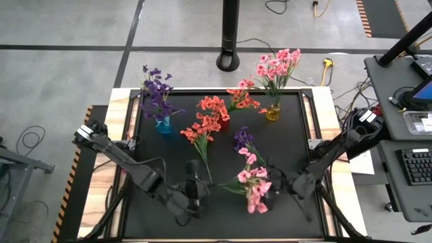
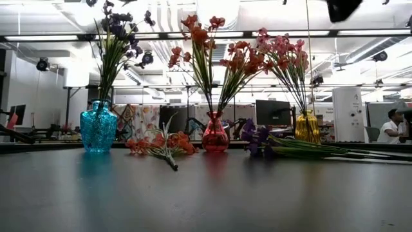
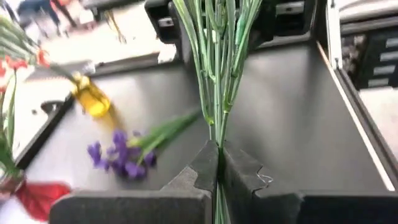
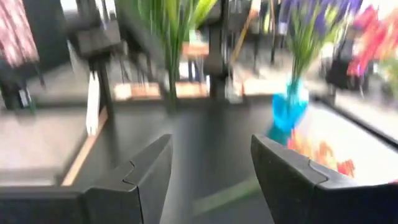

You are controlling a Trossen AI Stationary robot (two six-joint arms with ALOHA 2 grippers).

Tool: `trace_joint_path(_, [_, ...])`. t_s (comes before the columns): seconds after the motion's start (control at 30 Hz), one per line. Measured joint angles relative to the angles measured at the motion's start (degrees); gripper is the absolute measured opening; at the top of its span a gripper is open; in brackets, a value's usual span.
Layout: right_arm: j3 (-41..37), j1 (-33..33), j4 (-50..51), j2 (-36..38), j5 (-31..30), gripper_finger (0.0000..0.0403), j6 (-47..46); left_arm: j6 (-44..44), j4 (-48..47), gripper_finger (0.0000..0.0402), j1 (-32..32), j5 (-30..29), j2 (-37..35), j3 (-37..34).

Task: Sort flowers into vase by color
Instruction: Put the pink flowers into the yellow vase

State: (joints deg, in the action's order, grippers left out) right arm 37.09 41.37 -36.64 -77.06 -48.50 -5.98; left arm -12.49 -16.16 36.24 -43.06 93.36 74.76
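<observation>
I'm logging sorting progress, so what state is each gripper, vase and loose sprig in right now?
Left gripper: shut on green stems.
Right gripper: open, empty.
Blue vase: upright, holds purple flowers.
Red vase: upright, holds coral-red flowers.
Yellow vase: upright, holds pink flowers.
Coral-red sprig: lying loose.
Purple sprig: lying loose.

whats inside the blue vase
The blue vase holds only purple flowers, stems standing upright. The stem ends inside the glass cannot be made out.
</observation>
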Motion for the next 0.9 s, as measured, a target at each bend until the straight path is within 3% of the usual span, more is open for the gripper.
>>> trace_joint_path(0.17, [-4.1,-2.6,-21.8,-2.0,5.2,0.021,10.8,10.2,25.4,0.0,-2.1,1.7,-1.3,-10.8])
trace_joint_path(0.27, [-4.1,-5.3,-26.0,-3.9,12.4,0.021,11.6,13.2,37.2,0.0,-3.9,1.6,-1.0,-14.9])
trace_joint_path(0.33, [-2.9,-6.7,-26.4,-5.3,13.8,0.021,11.8,14.5,42.3,0.0,-4.7,1.6,-0.8,-16.4])
trace_joint_path(0.67, [2.4,-9.4,-27.0,-8.4,14.7,0.0214,13.6,15.0,45.2,0.0,-5.8,0.8,0.5,-17.5])
trace_joint_path(0.9, [3.9,-10.1,-26.8,-8.4,17.1,0.0263,13.5,14.9,46.8,0.0,-6.7,-2.9,0.7,-17.5])
